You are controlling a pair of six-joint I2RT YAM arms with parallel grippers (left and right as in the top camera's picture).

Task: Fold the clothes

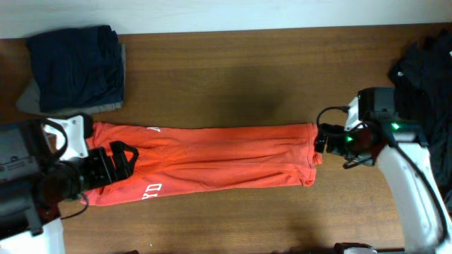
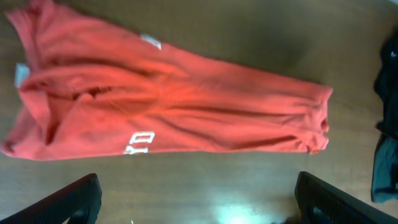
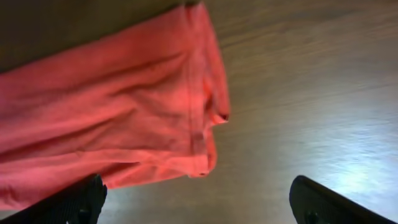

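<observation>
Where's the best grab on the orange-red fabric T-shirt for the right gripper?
The orange-red fabric T-shirt lies flat as a long strip. Pinch its layered right-end edge, coming in from the right, low over the wooden table. That end faces the open right gripper.

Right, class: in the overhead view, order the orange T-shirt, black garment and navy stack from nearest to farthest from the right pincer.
1. orange T-shirt, its end beside the right pincer.
2. black garment, at the right edge.
3. navy stack, top-left corner.
</observation>
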